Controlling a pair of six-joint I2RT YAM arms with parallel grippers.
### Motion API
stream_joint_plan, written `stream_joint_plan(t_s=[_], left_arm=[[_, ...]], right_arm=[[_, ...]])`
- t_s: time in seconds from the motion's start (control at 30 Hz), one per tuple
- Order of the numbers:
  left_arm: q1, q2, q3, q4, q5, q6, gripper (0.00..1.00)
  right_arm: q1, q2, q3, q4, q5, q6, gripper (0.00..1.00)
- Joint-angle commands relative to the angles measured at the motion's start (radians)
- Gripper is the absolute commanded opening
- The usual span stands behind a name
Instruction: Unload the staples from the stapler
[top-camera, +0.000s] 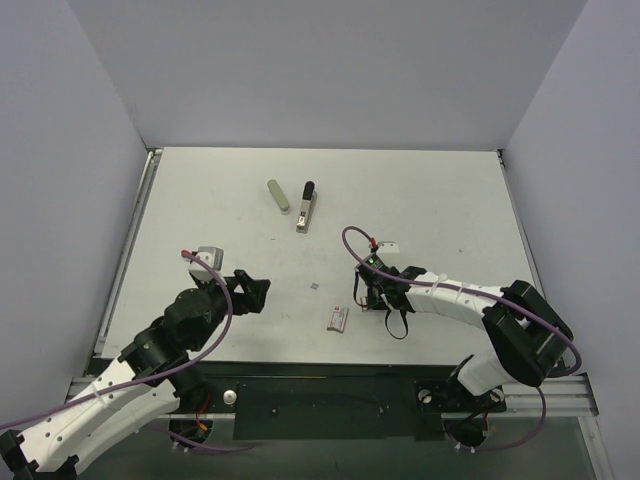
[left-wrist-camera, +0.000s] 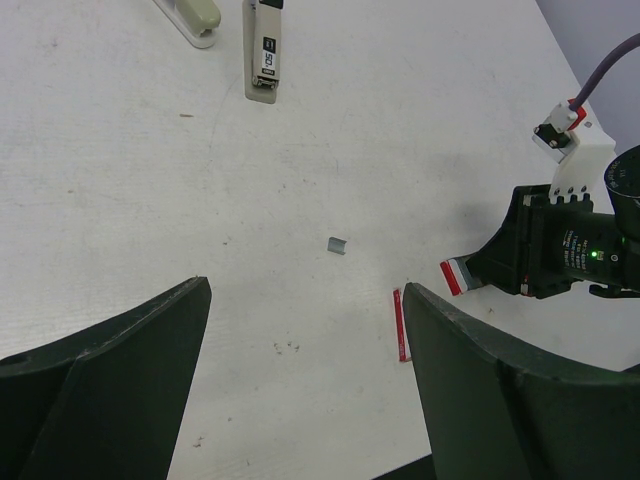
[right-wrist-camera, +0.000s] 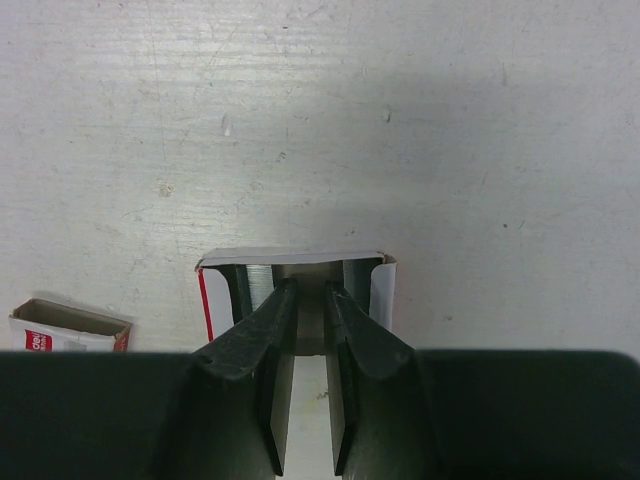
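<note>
Stapler (top-camera: 305, 207): laid flat at the far middle of the table (top-camera: 430, 190), just beside an olive-grey bar (top-camera: 278, 196), well apart from both grippers.
Left gripper (left-wrist-camera: 305, 288): spread wide, nothing held.
Right gripper (right-wrist-camera: 310, 290): fingers nearly together, tips set inside an open staple box (right-wrist-camera: 386, 288); whether anything is gripped cannot be told.

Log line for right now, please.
stapler: untouched, far side, beside olive bar | left gripper: open, empty | right gripper: narrow jaws in open box, grip unclear
</note>
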Motion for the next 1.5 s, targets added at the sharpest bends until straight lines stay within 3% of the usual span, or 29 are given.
stream_joint_plan(t_s=[0.0,0.7,1.07,1.23,1.47], left_arm=[[-0.003,0.000,0.020,0.034,-0.008,0.015,0.89],[-0.003,-0.007,0.014,0.032,-0.005,0.015,0.89],[-0.003,-0.003,0.018,0.035,-0.004,0.015,0.89],[-0.003,-0.004,0.018,0.038,0.001,0.013,0.89],[-0.003,-0.014,0.026,0.035,0.019,0.004,0.89]], right_arm=[[0.002,0.015,0.003,-0.010,-0.002,0.009,0.14],[0.009,-0.030,0.013,-0.016,0.000,0.029,0.12],[0.046,-0.100,0.098,-0.097,0.102,0.024,0.11],[0.063,-0.103,0.152,-0.073,0.064,-0.040,0.11],[0.094,-0.056,0.209,0.010,-0.009,-0.146,0.23]])
